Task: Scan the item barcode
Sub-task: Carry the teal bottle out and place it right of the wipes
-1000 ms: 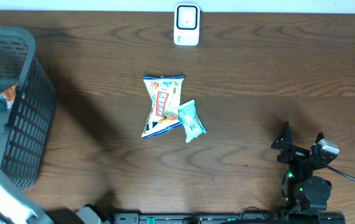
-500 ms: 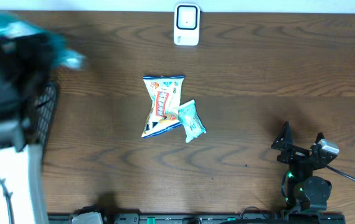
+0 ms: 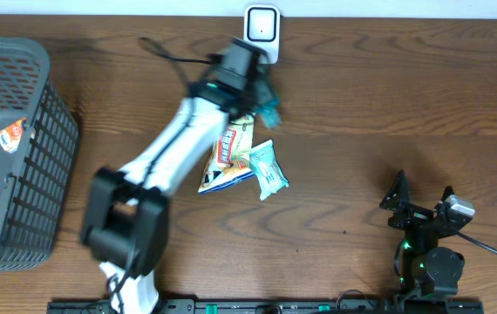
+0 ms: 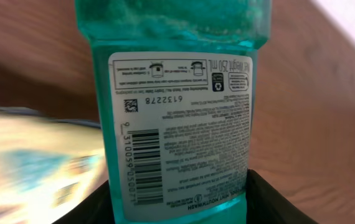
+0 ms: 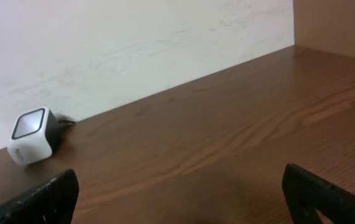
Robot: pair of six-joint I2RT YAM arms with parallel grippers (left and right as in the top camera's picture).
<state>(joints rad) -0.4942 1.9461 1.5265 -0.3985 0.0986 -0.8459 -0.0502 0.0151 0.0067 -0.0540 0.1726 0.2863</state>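
Holding the bottle (image 4: pixel 177 112) up near the scanner (image 3: pixel 262 30), your left gripper (image 4: pixel 177 211) has its jaws pinching the bottle near its cap end. A dark finger shows on either side at the bottom of the left wrist view. From overhead, the left arm reaches across the table (image 3: pixel 362 96), and the teal bottle shows just below the scanner, above the top end of the snack bag (image 3: pixel 228 148). I cannot tell from that view whether the bottle is over the scanner's window or only beside it.

You are in the placing step, I judge: the item is lifted and carried from the basket over the open table, but nothing here shows a read. The barcode (image 4: pixel 146 165) sits on the white back label and faces the wrist camera squarely. That suggests it looks back toward the arm and not toward the scanner's face, though I cannot confirm the angle.

The next move calls for laying the bottle down on the open table, then letting go. Watch the grip as you lower it. The bottle looks smooth and full of liquid, so it may slip or swing if the pinch is light.

Your right gripper (image 3: pixel 423 187) rests well apart at the right edge, jaws spread wide and empty. The small packet (image 3: pixel 268 167) lies touching the snack bag, and the basket (image 3: pixel 22 87) stands at the far left.
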